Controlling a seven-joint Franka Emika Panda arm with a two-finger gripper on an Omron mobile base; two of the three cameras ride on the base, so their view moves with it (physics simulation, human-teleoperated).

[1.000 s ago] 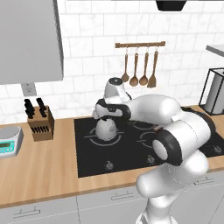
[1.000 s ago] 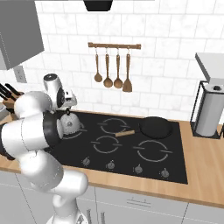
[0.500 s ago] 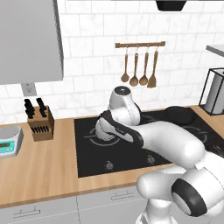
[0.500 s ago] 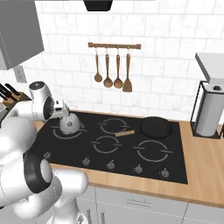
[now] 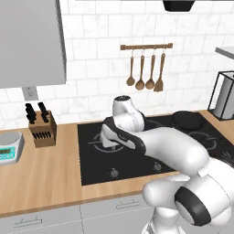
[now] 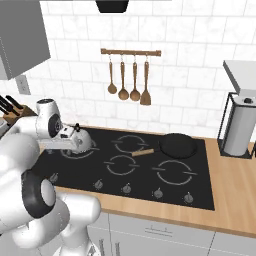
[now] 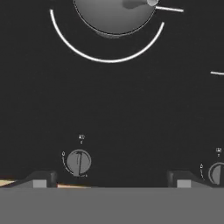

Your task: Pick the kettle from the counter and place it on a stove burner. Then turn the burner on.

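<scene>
Jaws standing wide open, hovering over a round grey knob [image 7: 78, 162]; small silver dome kettle [image 7: 114, 15] sitting on the big grey burner ring [image 7: 107, 58].

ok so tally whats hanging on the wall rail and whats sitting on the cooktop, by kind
wooden utensils on the rail: 4
kettle on the cooktop: 1
black frying pan: 1
total: 6

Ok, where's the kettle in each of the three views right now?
Left base view: kettle mid-frame on the cooktop's left rear ring, mostly behind the arm.
Right base view: kettle at left, on the same ring.
Hand view: kettle at the top edge.
Shared landmark: the stove burner ring around it.
</scene>
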